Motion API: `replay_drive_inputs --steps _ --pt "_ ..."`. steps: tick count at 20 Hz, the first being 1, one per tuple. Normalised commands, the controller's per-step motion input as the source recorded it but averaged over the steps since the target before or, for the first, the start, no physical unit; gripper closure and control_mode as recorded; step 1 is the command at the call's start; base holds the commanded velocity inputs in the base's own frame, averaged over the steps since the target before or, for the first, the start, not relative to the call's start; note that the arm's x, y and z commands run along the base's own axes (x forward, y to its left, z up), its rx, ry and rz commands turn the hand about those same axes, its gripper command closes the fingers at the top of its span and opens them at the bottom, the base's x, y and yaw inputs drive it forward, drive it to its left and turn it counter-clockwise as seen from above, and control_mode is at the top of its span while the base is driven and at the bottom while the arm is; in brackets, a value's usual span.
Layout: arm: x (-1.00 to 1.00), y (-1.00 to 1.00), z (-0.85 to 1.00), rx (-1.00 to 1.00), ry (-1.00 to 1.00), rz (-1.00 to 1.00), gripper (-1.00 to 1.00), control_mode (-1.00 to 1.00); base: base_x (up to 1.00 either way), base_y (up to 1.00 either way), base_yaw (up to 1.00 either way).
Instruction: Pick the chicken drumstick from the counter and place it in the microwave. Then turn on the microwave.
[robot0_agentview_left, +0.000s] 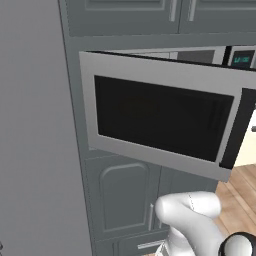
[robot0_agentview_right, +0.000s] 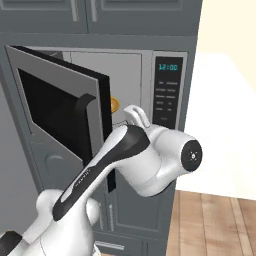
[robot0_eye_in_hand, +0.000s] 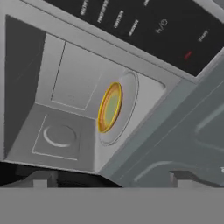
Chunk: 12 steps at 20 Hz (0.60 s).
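The microwave (robot0_agentview_left: 160, 120) is built into grey cabinetry, and its black-windowed door (robot0_agentview_right: 60, 110) stands swung out to the left. Its black keypad (robot0_agentview_right: 167, 95) with a teal display sits right of the cavity. In the hand view my gripper (robot0_eye_in_hand: 113, 178) is open in front of the cavity, with nothing between its fingertips (robot0_eye_in_hand: 41, 179). That view is rolled, so the keypad (robot0_eye_in_hand: 144, 22) runs along the top. A yellow plate (robot0_eye_in_hand: 109, 107) rests on the turntable inside, and the plate's rim (robot0_agentview_right: 115, 104) peeks past the door edge. The chicken drumstick is hidden from me.
The door's dark curved handle (robot0_agentview_left: 237, 130) juts toward me beside the arm. Grey cabinet doors (robot0_agentview_left: 125, 195) lie below the microwave, and a tall grey panel (robot0_agentview_left: 35, 125) stands to its left. Wooden floor (robot0_agentview_right: 215, 220) spreads at the lower right.
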Motion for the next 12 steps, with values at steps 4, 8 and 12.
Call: replay_drive_inputs --steps 4,8,12 --pt "0.33 0.17 -0.14 0.24 0.20 0.05 -1.00 -1.00 0.00 0.00 0.00" --pt "0.14 0.23 -0.24 0.26 0.12 0.07 -1.00 -1.00 0.00 0.00 0.00" --pt "0.24 0.21 -0.30 0.27 0.10 0.07 -1.00 -1.00 0.00 0.00 0.00"
